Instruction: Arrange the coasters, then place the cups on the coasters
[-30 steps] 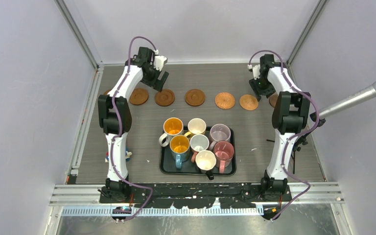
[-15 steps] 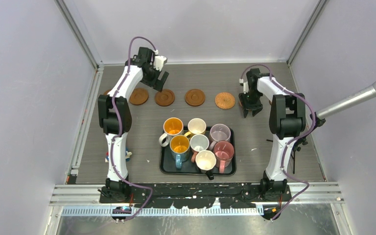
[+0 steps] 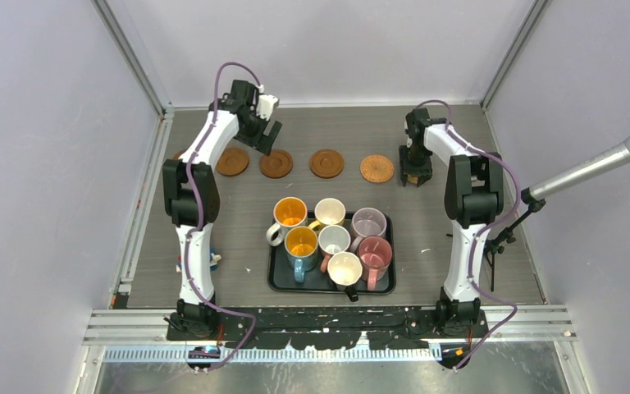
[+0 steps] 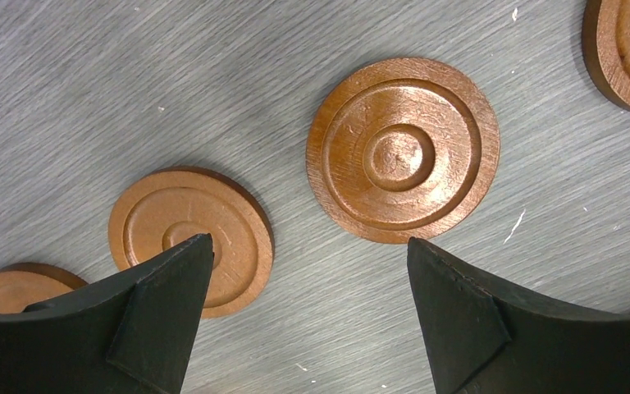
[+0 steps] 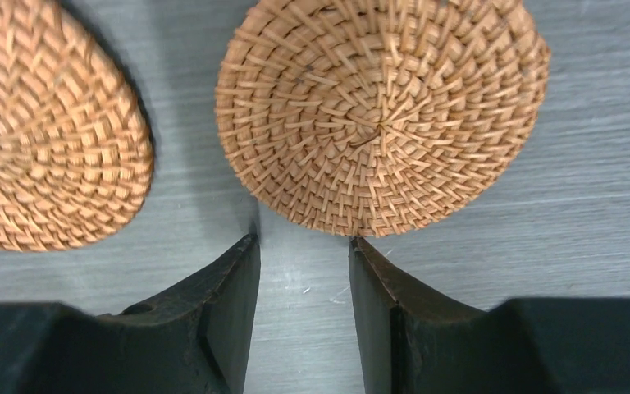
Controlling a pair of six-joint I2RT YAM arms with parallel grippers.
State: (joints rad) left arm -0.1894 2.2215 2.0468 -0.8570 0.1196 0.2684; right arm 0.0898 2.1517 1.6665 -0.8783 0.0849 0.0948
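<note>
- Grey table [image 3: 238, 205] is bearing a black rectangular tray [image 3: 283, 284] holding seven ceramic mugs [image 3: 334, 240].
- Round woven tan coaster [image 5: 381, 115] is lying flat.
- Left gripper [image 4: 308, 245] is gaping wide, right gripper [image 5: 303, 242] narrow, both empty.

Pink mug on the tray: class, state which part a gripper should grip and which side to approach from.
Probably its rim wall on the right side, from straight above, one finger inside. The pink mug stands upright; the lilac mug and cream mug crowd its other sides.
</note>
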